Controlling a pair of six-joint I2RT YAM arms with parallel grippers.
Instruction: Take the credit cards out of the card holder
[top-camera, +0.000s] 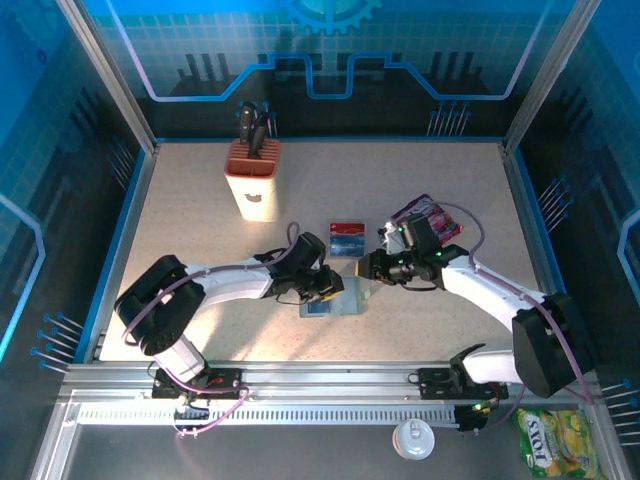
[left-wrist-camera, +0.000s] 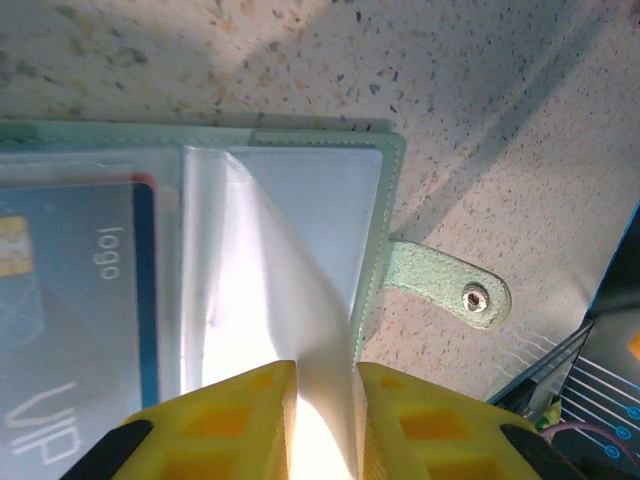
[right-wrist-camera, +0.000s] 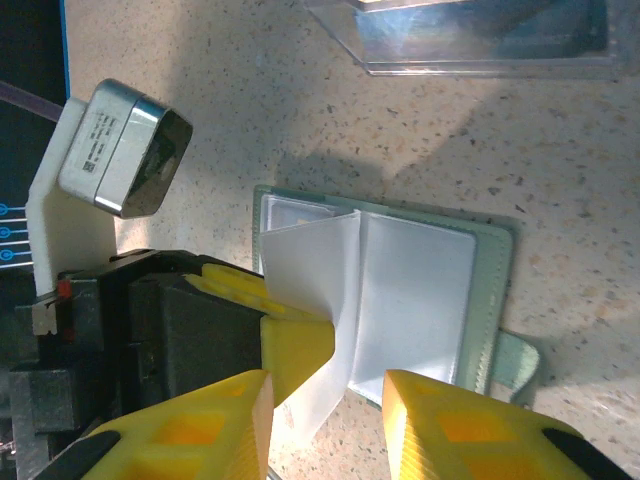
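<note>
The grey-green card holder (top-camera: 348, 304) lies open on the table between both grippers. My left gripper (left-wrist-camera: 325, 375) is shut on one of its clear plastic sleeves (left-wrist-camera: 270, 270), lifting that leaf. A blue credit card (left-wrist-camera: 70, 300) with pale print sits in the neighbouring sleeve. The holder's snap strap (left-wrist-camera: 450, 285) sticks out to the right. In the right wrist view my right gripper (right-wrist-camera: 325, 400) stands open over the holder's (right-wrist-camera: 492, 290) near edge, beside the left gripper's yellow finger (right-wrist-camera: 295, 345). A clear plastic box with red and blue in it stands on the table just behind the holder.
A tan knife block (top-camera: 252, 180) stands at the back left. A purple snack packet (top-camera: 428, 215) lies just behind the right arm. Off the table's front edge lie a white lid (top-camera: 413, 438) and a yellow-green packet (top-camera: 552, 438). Blue walls surround the table.
</note>
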